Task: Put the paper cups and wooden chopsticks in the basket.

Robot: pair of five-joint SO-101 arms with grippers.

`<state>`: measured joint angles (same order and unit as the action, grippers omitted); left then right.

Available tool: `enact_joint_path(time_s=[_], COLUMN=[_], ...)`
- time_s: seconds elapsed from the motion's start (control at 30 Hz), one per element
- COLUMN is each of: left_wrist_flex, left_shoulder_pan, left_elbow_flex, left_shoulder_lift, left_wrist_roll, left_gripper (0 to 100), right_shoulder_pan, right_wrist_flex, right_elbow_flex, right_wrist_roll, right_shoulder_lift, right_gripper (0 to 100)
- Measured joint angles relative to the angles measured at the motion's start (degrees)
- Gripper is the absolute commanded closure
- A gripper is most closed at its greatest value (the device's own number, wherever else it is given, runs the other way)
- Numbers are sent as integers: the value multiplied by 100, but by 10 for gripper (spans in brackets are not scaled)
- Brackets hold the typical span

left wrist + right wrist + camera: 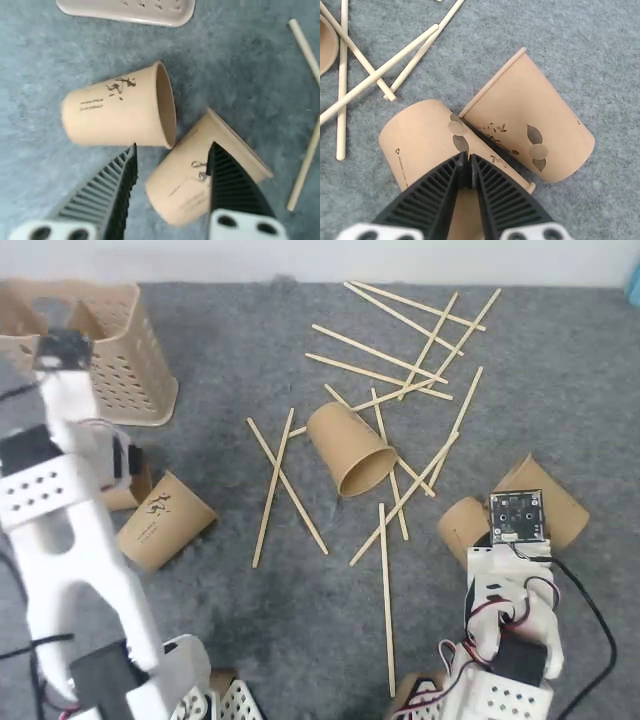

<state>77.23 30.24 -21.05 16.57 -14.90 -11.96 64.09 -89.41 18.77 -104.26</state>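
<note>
tan paper cups (160, 525) with dark printed marks, pale wooden chopsticks (386, 600), a beige hole-patterned basket (130, 360), plain grey carpet (250, 640).

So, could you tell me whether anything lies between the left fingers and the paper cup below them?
Nothing visible does: the left gripper, fingers open, hangs over that paper cup, a second cup beside it.

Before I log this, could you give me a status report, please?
Left gripper open over a paper cup. Right gripper shut above another cup. Chopsticks scattered.

Left hand (173, 150) partly open, right hand (468, 159) pressed closed, both pointing downward
</note>
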Motion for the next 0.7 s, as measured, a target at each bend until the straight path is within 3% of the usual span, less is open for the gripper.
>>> enact_joint_path(time_s=[0.27,0.43,0.7], left_wrist_flex=[-1152,-1837,-2066], left_shoulder_pan=[-686,-730,-695], left_elbow_flex=[-1187,-1565,-1644], left_shoulder_lift=[9,123,141], left_wrist_roll=[26,35,44], left_gripper=[783,783,783], right_shoulder_pan=[0,0,0], right_wrist_flex=[0,0,0], right_elbow_flex=[0,0,0], right_wrist_roll=[0,0,0], right_shoulder_lift=[0,0,0], right_gripper=[989,989,989])
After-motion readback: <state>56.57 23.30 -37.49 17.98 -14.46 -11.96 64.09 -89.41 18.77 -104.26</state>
